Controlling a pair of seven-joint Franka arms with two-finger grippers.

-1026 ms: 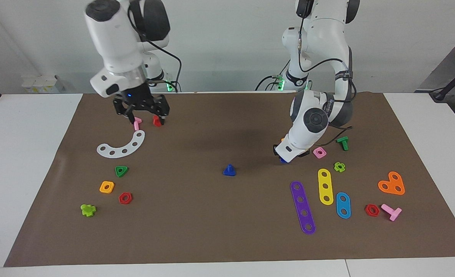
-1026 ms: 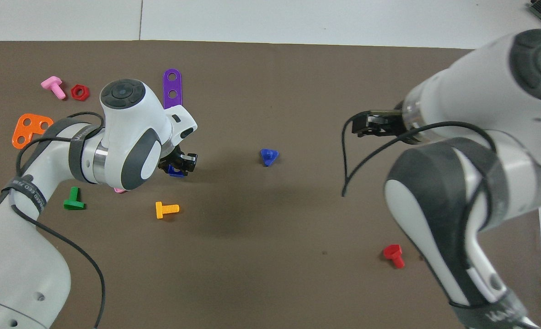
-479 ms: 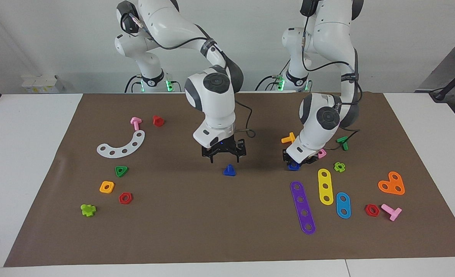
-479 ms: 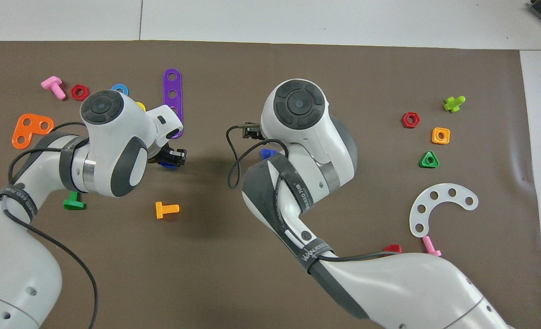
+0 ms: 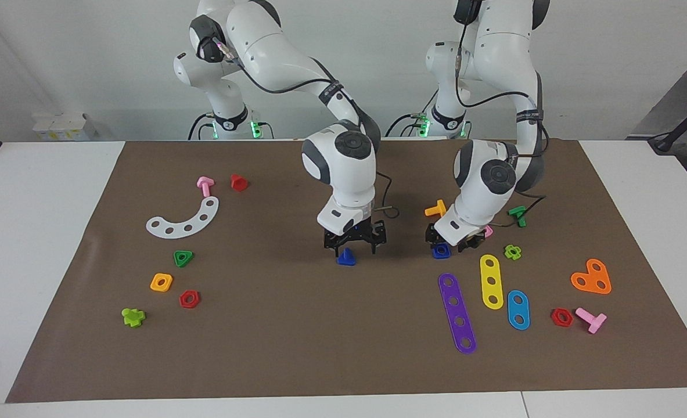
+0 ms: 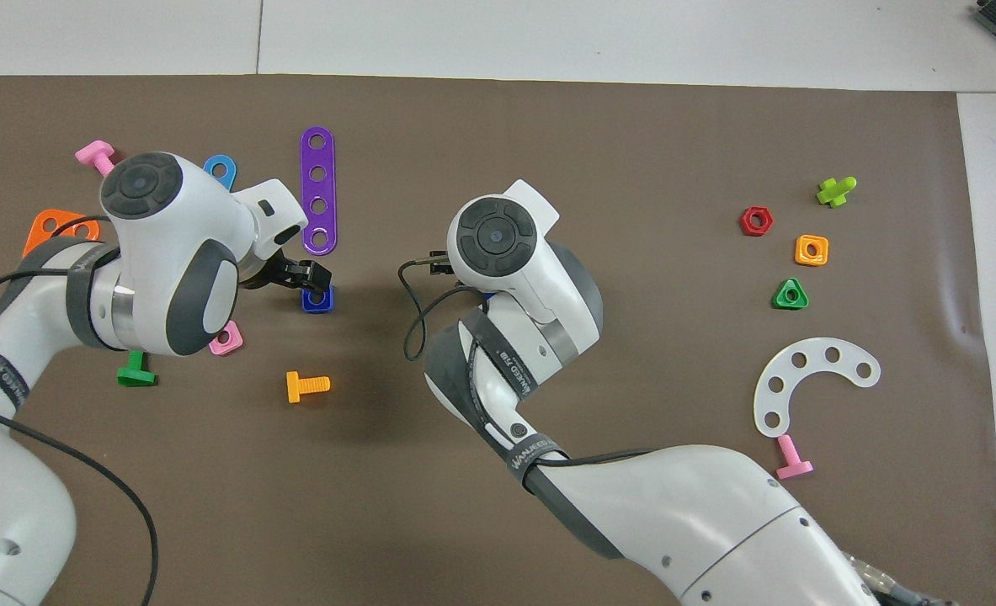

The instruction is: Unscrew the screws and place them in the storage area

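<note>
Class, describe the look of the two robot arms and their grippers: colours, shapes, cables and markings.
Both arms are glossy white with rounded dark-grey joint caps. Thin black cables run along them, held by black printed straps. The right gripper and left gripper are small, black and two-fingered. Green lights glow at the bases.

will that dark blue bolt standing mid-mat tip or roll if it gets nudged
Probably steady: the dark blue bolt stands on its flat, wide head, shaft up. Knocked over, the triangular head should stop it rolling. It looks small and plastic, so likely light.
</note>
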